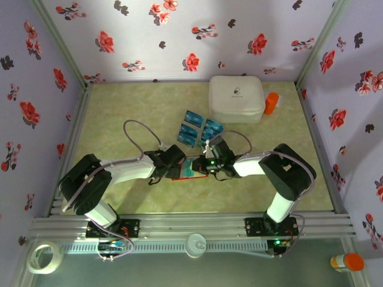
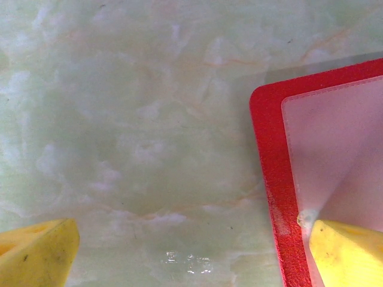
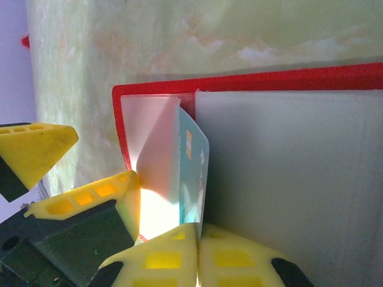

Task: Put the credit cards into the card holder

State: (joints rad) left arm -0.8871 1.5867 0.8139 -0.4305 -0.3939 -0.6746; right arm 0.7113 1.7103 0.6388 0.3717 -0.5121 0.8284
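The red card holder (image 1: 181,176) lies open on the table between my two grippers. My right gripper (image 3: 197,234) is shut on the near end of a teal credit card (image 3: 192,173). The card's far end sits inside the clear pocket (image 3: 157,143) of the card holder (image 3: 239,81). My left gripper (image 2: 191,257) is open, one fingertip (image 2: 344,251) resting on the clear pocket of the holder (image 2: 269,149), the other over bare table. In the top view the left gripper (image 1: 175,164) and right gripper (image 1: 204,164) meet over the holder. Several blue and teal credit cards (image 1: 192,118) lie just beyond.
A big white rounded box (image 1: 237,98) stands at the back right with an orange object (image 1: 271,103) beside it. The left gripper's yellow fingers (image 3: 90,200) crowd the pocket's left side in the right wrist view. Flowered walls enclose the table.
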